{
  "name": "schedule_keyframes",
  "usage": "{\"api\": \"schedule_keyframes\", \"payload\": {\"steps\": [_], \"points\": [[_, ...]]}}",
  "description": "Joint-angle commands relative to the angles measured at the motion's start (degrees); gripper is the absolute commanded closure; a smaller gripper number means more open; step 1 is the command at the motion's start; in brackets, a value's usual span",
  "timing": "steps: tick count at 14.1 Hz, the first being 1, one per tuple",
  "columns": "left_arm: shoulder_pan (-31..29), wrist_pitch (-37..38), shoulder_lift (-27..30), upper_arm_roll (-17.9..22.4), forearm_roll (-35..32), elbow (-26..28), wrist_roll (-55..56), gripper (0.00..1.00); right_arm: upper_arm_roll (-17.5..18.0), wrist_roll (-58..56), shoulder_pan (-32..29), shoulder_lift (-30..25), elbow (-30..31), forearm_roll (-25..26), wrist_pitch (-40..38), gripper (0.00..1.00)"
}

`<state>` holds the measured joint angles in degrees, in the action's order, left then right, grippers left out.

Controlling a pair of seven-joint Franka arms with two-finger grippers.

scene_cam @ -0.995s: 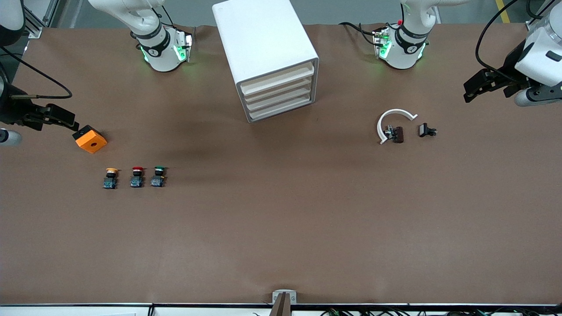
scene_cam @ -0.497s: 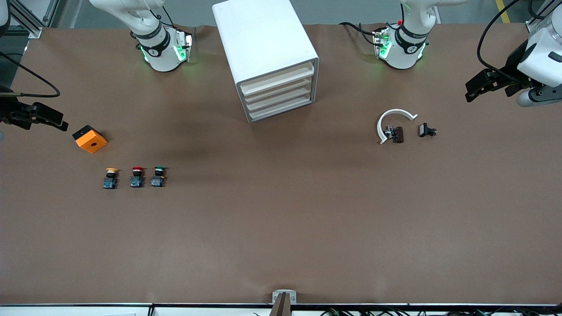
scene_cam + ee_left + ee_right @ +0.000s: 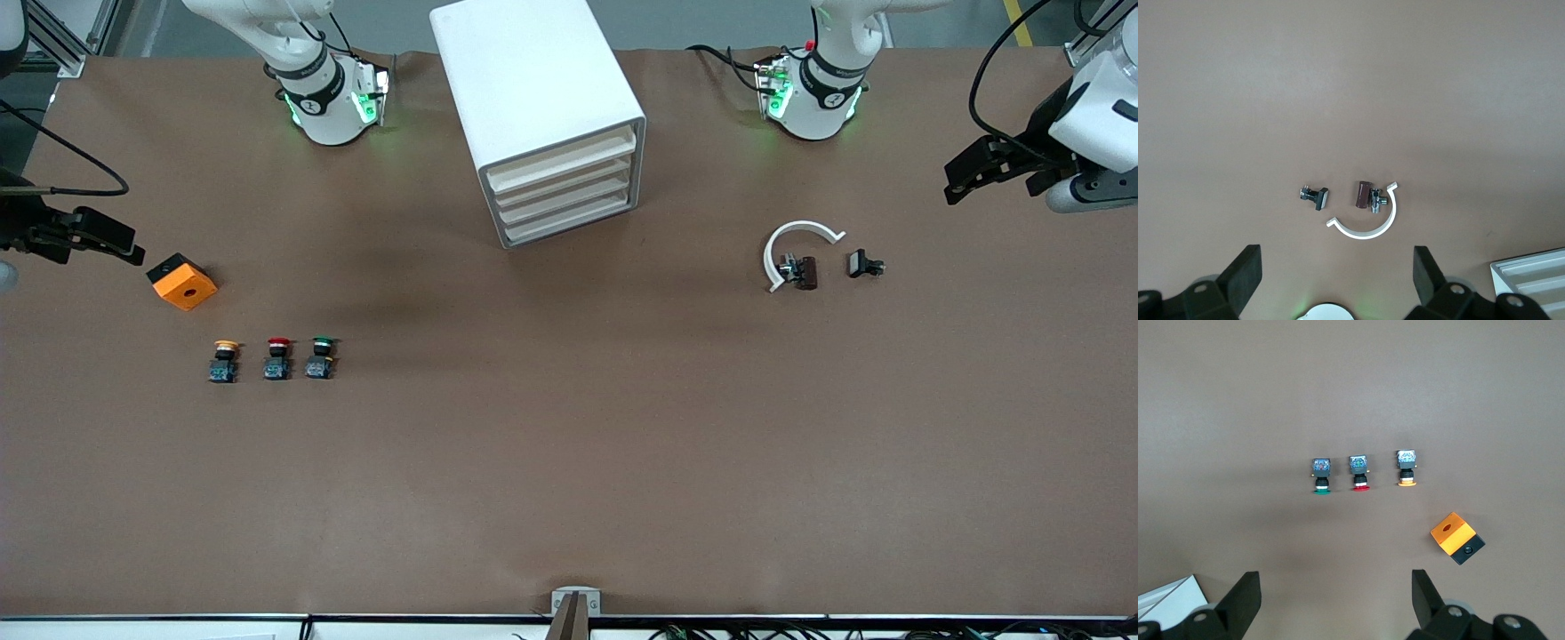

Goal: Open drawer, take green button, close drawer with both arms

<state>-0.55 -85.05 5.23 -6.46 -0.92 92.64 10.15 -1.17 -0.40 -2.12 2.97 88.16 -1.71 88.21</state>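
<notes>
- I am seeing the white cabinet (image 3: 538,116) standing on the brown table (image 3: 569,462) between the two arm bases, with all its drawers (image 3: 565,189) sitting pushed in flush; I cannot tell which one is the task's drawer.
- The green-capped button (image 3: 321,356) is sitting on the table toward the right arm's end, nearer the front camera than the cabinet. It is ending a short row, with the red-capped button (image 3: 278,357) just beside it and the yellow-capped button (image 3: 224,360) after that.
- An orange block (image 3: 182,281) with a round hole is lying near the row, farther from the front camera.
- My right gripper (image 3: 114,241) is hanging in the air near the orange block, jaws spread wide and gripping nothing; its wrist view is looking down on the three buttons.
- My left gripper (image 3: 978,171) is hovering over bare table at the left arm's end, jaws likewise spread and empty.
- A white curved clip (image 3: 793,249), a small brown part (image 3: 805,272) and a small black part (image 3: 862,263) are lying near each other toward the left arm's end.
</notes>
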Motion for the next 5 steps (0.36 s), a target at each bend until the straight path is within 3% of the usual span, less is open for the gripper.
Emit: {"api": "schedule_keyframes", "payload": {"steps": [1,5], "points": [[-0.2,0.9,-2.1,0.2,0.4,-3.7,-1.3,0.0,0.7,-0.1,-0.2,0.6,-1.5,0.2,-0.8,0.0],[-0.2,0.9,-4.5,0.1,0.1,-6.8,-1.1,0.0,0.6,-0.2,0.3,0.6,-1.5,0.7,-0.5,0.0]]}}
